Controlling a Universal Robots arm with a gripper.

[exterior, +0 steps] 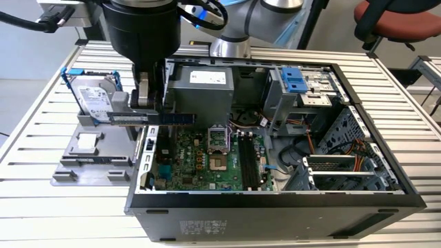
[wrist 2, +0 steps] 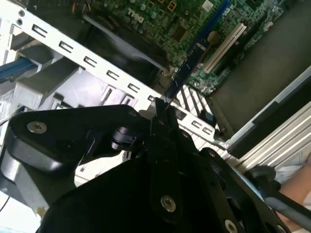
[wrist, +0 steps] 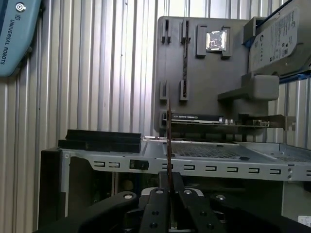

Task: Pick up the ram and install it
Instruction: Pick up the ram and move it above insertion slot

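Exterior view, left to right: hard drive (exterior: 93, 98) upright in grey holder (exterior: 76, 157) on slatted counter (exterior: 34, 129); gripper (exterior: 146, 106) pinching the ram (exterior: 175, 118), held level in the air across the open computer case's (exterior: 276, 206) left wall; green motherboard (exterior: 206, 155) below it.

Black wrist (exterior: 141, 31) vertical, pointing straight down; gripper (exterior: 146, 105) clamped tight on ram (exterior: 175, 119) near its middle
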